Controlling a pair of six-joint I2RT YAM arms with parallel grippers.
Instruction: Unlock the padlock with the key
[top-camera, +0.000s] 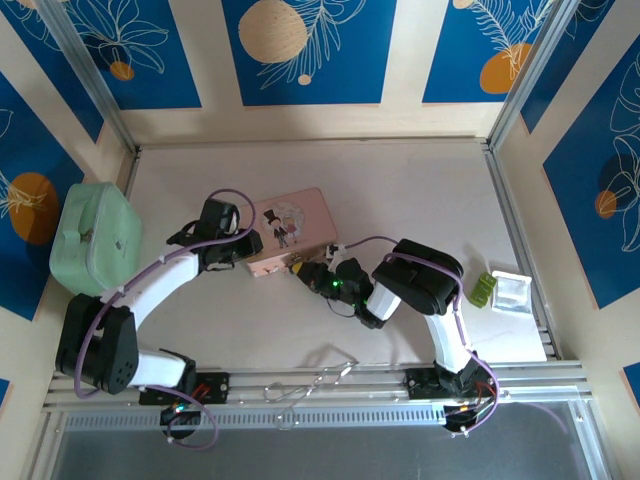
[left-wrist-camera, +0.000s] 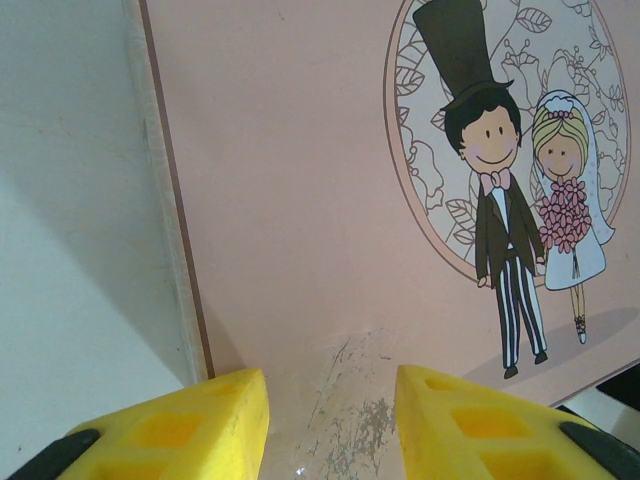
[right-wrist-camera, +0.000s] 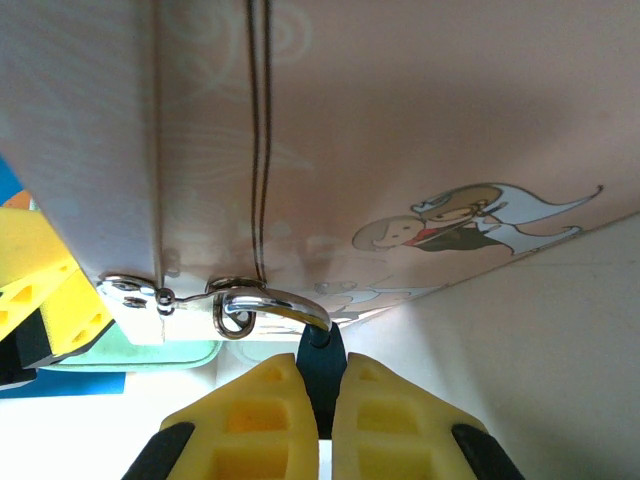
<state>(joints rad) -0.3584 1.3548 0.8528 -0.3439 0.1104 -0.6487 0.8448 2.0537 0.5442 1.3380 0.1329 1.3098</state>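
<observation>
The padlock (right-wrist-camera: 322, 345) is a small dark teal body pinched between the yellow fingers of my right gripper (right-wrist-camera: 322, 372), which is shut on it. Its silvery shackle (right-wrist-camera: 280, 302) hooks through the ring of the hasp on the front of the pink picture tin (right-wrist-camera: 400, 120). In the top view the right gripper (top-camera: 306, 272) sits at the tin's (top-camera: 295, 222) near edge. My left gripper (left-wrist-camera: 330, 385) hovers at the tin's left end (left-wrist-camera: 300, 180), jaws apart over the scratched lid, gripping nothing. No key can be made out.
A mint-green case (top-camera: 95, 238) stands against the left wall. A small green item (top-camera: 483, 290) and a clear bag (top-camera: 512, 293) lie at the right. A bent metal wire (top-camera: 315, 380) rests on the front rail.
</observation>
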